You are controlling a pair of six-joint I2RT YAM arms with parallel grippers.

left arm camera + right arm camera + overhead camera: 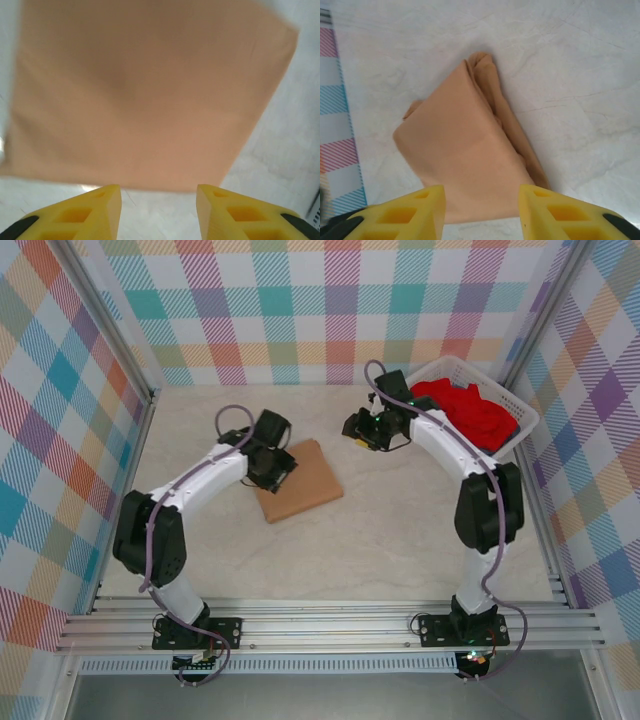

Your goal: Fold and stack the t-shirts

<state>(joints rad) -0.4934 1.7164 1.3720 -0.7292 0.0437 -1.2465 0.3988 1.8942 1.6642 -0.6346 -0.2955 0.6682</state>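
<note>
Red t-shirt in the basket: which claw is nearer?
Right. The right claw hangs just left of the basket with the red t-shirt; the left claw is farther off, over the folded tan t-shirt.

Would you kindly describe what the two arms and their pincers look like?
Both the left arm and right arm have white links, bulky black joints and a greyish-purple cable looping alongside. The left pincer and right pincer have yellow wedge-shaped fingers with square recesses and black patches.
</note>
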